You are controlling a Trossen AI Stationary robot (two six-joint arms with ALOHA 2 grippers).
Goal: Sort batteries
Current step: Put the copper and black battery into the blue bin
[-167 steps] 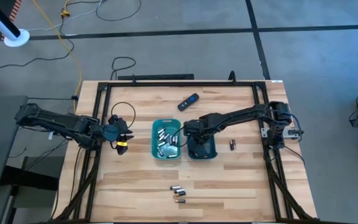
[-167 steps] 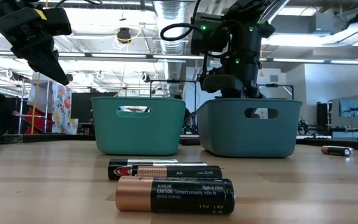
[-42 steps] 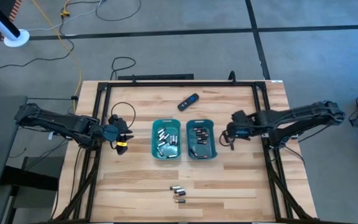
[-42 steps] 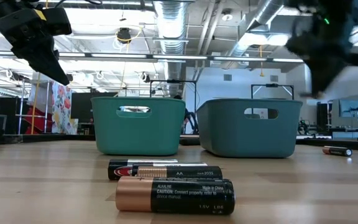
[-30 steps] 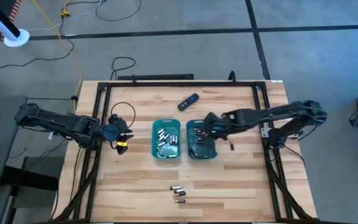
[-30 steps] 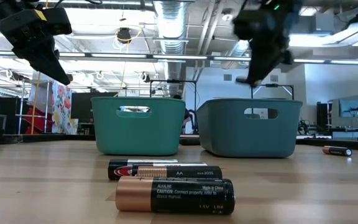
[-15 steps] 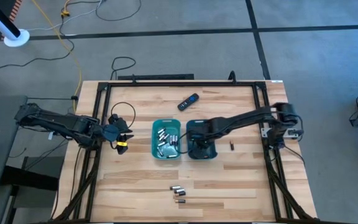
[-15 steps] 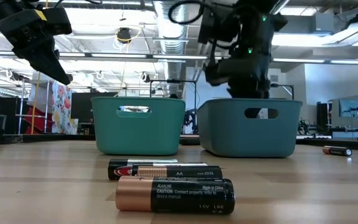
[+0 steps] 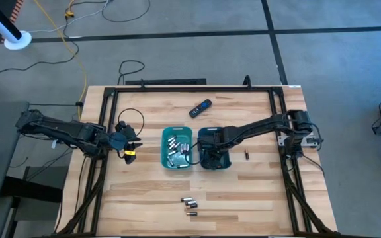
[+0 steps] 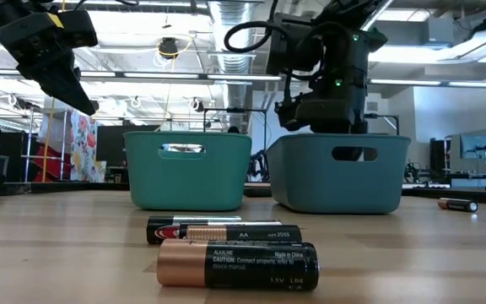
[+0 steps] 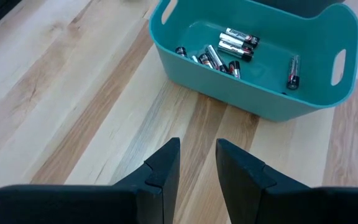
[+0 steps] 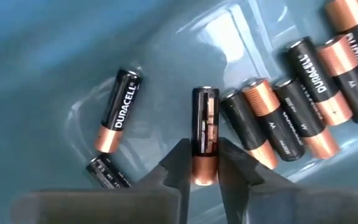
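Note:
Two teal trays stand side by side mid-table. The left tray point(image 9: 165, 158) holds silvery batteries point(image 11: 222, 53). The right tray point(image 9: 229, 163) holds dark batteries with coppery ends point(image 12: 303, 93). My right gripper point(image 12: 205, 163) points down inside the right tray, its fingers standing close on either side of one dark battery point(image 12: 205, 124). My left gripper point(image 11: 197, 155) hangs slightly open above bare wood left of the left tray, with nothing between its fingers. Three batteries point(image 9: 190, 202) lie near the table's front edge, and one more point(image 9: 247, 155) lies right of the trays. My right gripper has the battery's coppery end point(image 12: 204, 173) between its fingertips, coming from above. The battery's dark end points away among the others on the tray floor. I cannot tell whether the fingers touch the battery's sides.
A black remote point(image 9: 200, 108) lies behind the trays toward the far edge. A black frame point(image 9: 177, 88) runs along the table's borders. Open wood shows between the trays and the front batteries point(image 10: 237, 263).
My right gripper is again down inside the right tray, only a little way from where it was, and points nearly straight down. The left arm has kept still, and one of the two batteries right of the trays has gone.

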